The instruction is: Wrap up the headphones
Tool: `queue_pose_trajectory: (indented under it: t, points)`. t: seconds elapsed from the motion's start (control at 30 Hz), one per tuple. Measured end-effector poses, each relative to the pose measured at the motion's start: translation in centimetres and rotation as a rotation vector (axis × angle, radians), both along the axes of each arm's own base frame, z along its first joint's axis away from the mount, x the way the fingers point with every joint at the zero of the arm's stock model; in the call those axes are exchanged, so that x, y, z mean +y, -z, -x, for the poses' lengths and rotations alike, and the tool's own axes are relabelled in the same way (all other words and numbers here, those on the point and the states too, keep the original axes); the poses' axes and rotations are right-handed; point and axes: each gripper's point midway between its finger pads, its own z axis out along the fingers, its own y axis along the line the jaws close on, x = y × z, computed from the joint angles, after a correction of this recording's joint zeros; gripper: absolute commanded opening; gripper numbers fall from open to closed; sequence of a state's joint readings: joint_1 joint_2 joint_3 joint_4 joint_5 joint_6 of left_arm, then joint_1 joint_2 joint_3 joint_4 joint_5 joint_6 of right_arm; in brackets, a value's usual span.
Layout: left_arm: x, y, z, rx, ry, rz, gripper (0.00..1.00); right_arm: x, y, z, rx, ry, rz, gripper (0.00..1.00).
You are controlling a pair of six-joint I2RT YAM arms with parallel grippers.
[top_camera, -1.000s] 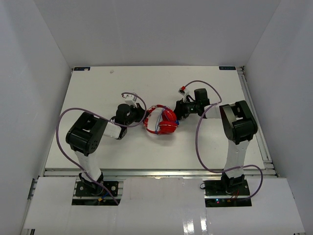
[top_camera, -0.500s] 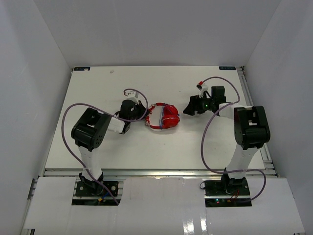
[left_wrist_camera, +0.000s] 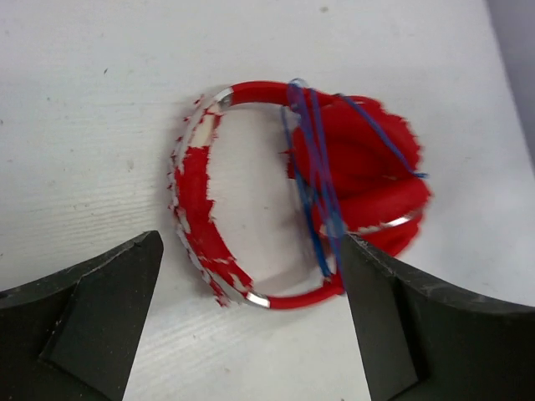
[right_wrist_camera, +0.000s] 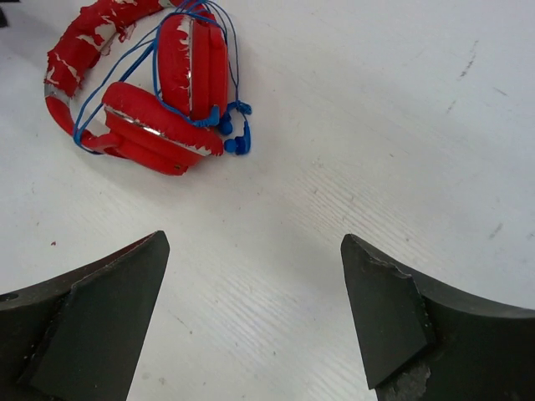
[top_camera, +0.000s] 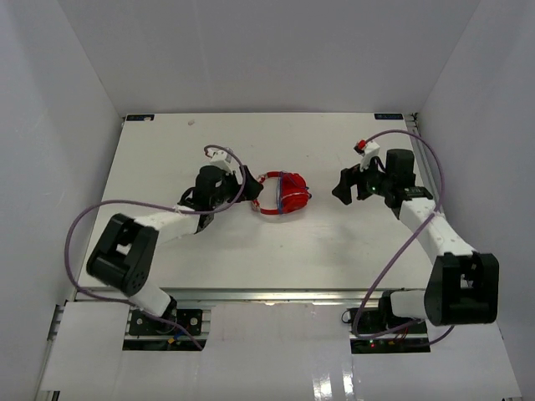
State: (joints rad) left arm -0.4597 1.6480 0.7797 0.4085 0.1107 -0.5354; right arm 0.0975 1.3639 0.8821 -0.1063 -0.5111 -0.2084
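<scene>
**Nearest: my two hands.** My left hand [top_camera: 247,180] lies low over the table [top_camera: 334,242], just beside the headphones [top_camera: 282,195], with its opening turned toward them. It is spread apart and empty. In the left wrist view the near curve of the headband shows between my fingers [left_wrist_camera: 100,309], and no contact is visible. My right hand [top_camera: 341,185] hangs to the right of the headphones, apart from them, also spread and holding nothing.

**Beyond the hands: the headphones.** They rest on the table roughly midway between my hands.
- **Headband** [left_wrist_camera: 196,196]: red, its covering flaked to pale patches, curved into an open loop lying flat.
- **Earcups** [right_wrist_camera: 192,67]: red, folded in close together.
- **Cable** [left_wrist_camera: 311,159]: thin and blue, looped several times across the earcups and one end of the headband.
- **Plug** [right_wrist_camera: 238,144]: blue, lying against the earcups on the side toward my right hand.

**Handling, as I judge it.** The headphones look light. The headband should be springy, yet stiff enough to take a pinch, and the earcup pads soft and yielding. The cable is limp and thin, and its loops may slip off if dragged. The flaking cover may crumble under pressure.

**Where to take hold.** The best place is the bare arc of the headband, clear of the cable turns. For the cable itself, I would grip at the plug end.

**Containers.** None shows in any view.
</scene>
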Motion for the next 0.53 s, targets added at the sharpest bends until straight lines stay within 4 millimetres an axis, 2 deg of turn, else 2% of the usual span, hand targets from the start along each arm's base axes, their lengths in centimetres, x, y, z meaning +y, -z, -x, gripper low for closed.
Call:
queue_pose_trajectory:
  t: [0.07,0.17,0.3,0.4,0.53]
  points:
    - [0.2,-3.2,1.4,-0.068,0.043,0.014,0.98,-0.6,-1.5,1.1,-0.045,0.017,0.015,0.9]
    - [0.3,-9.0,3.8,-0.212,0.127,0.046,0.98,-1.3,-4.0,2.8,-0.131,0.048,0.022,0.9]
    - [1.2,-15.1,8.7,-0.4,0.247,0.052,0.98,-2.9,-6.9,5.0,-0.254,0.143,0.028,0.9]
    - [2.3,-17.2,12.1,-0.497,0.303,0.03,0.98,-4.1,-7.4,6.1,-0.309,0.217,0.037,0.9]
    - [3.6,-16.9,14.7,-0.553,0.335,-0.015,0.98,-5.3,-6.5,6.9,-0.298,0.294,0.038,0.9]
